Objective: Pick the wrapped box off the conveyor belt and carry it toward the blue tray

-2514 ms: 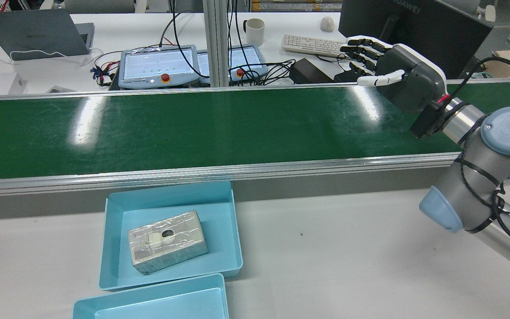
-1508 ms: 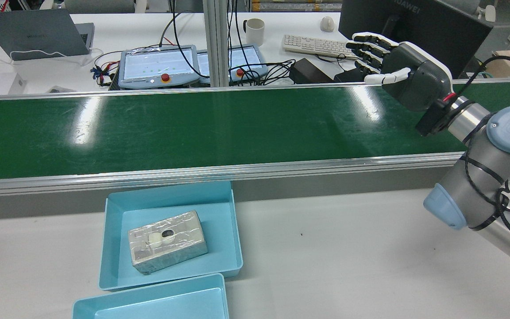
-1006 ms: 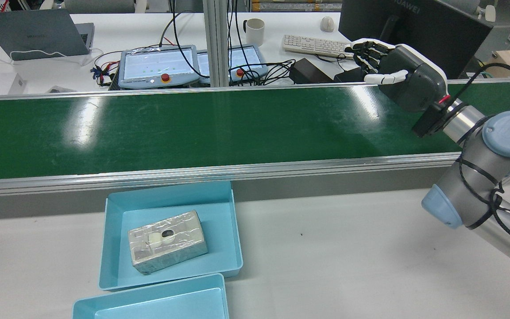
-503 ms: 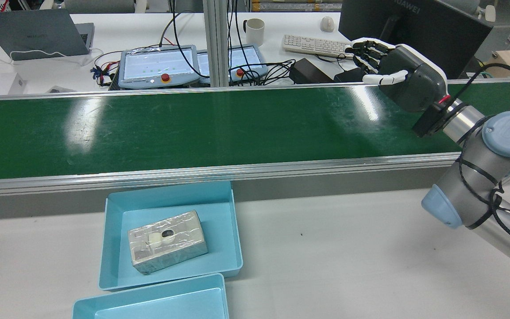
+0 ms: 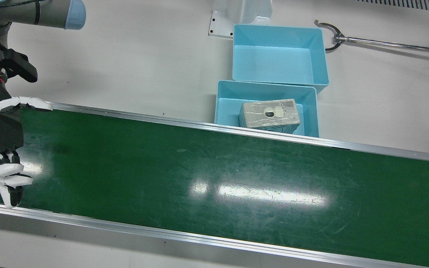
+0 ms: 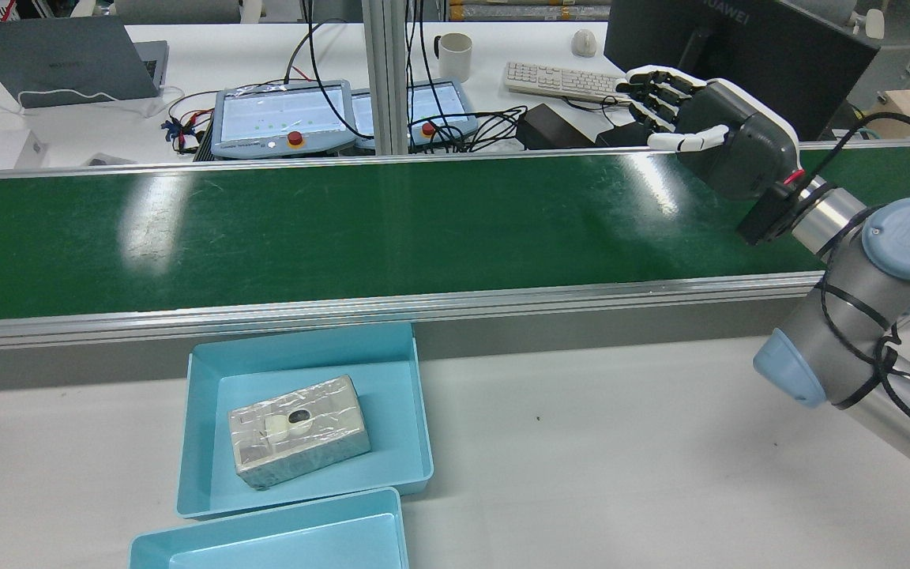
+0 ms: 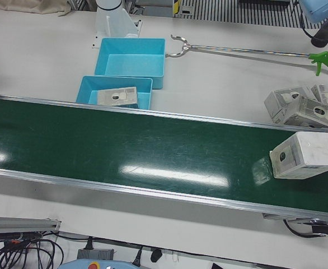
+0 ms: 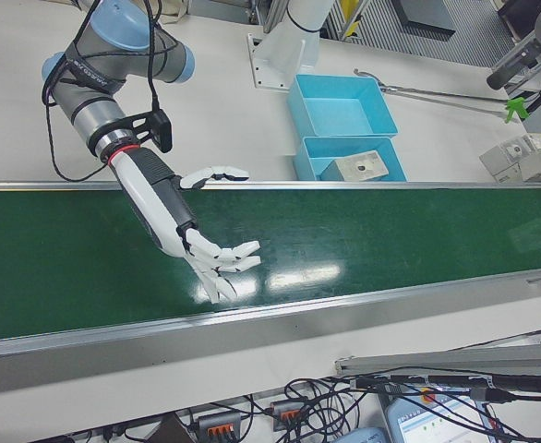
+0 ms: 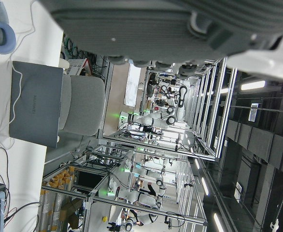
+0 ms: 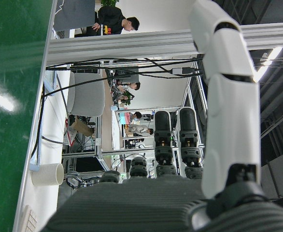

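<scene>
A: What is the right hand point(image 6: 720, 138) doing?

B: It hovers low over the conveyor belt point(image 6: 344, 229), palm turned along the belt, fingers point(image 8: 224, 263) spread and empty. The left hand point(image 9: 170, 29) shows mostly its own grey underside in its camera, but it is open.

A: And the wrapped box point(image 7: 305, 156)?

B: On the belt, well apart from the right hand, at the far end on the robot's left side. Only the left-front view shows it whole.

A: So how should the pick go?

B: I would keep the fingers spread wide and the palm facing the box. Close only once the box sits between thumb and fingers, square across its 2 long sides. The wrap looks glossy, so a corner pinch may slip, and a firm wrap around the body seems safer.

A: Then the carry?

B: The blue tray point(image 6: 305, 338) lies to the hand's left, on the robot's side of the belt rail. It already holds 1 second box point(image 6: 298, 431). Lift high enough to clear the rail first, then travel. The other tray point(image 6: 265, 537), just behind it, is empty.
</scene>
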